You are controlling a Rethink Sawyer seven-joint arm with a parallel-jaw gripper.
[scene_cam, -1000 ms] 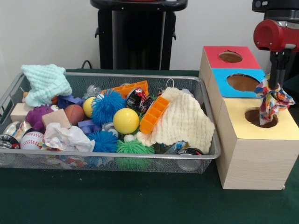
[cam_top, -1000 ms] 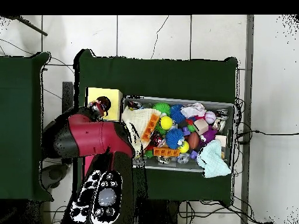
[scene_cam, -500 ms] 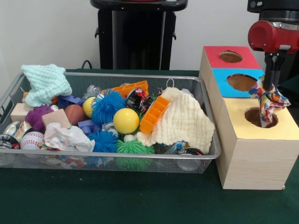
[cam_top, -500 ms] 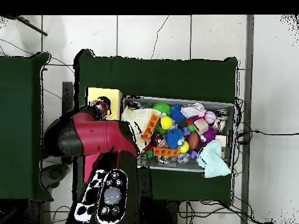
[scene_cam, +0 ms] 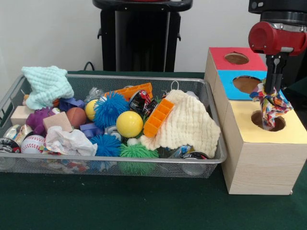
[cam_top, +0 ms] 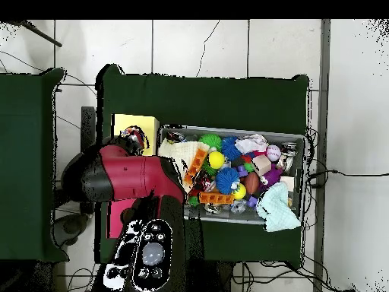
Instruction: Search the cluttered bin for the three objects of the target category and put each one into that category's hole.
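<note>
The jaws (scene_cam: 272, 90) hold the dotted bag (scene_cam: 270, 106) tight; let go once it hangs right over the hole (scene_cam: 268, 121).

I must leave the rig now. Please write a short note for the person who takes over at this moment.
Gripper: shut on the polka-dot plastic bag, which hangs over the yellow-topped box's hole, its lower end at the opening.
In the wire mesh bin: a white plastic bag at the front corner, far from the boxes.
Done: dotted bag brought to the hole.
Left: release it, fetch the white bag, search for the third.
</note>
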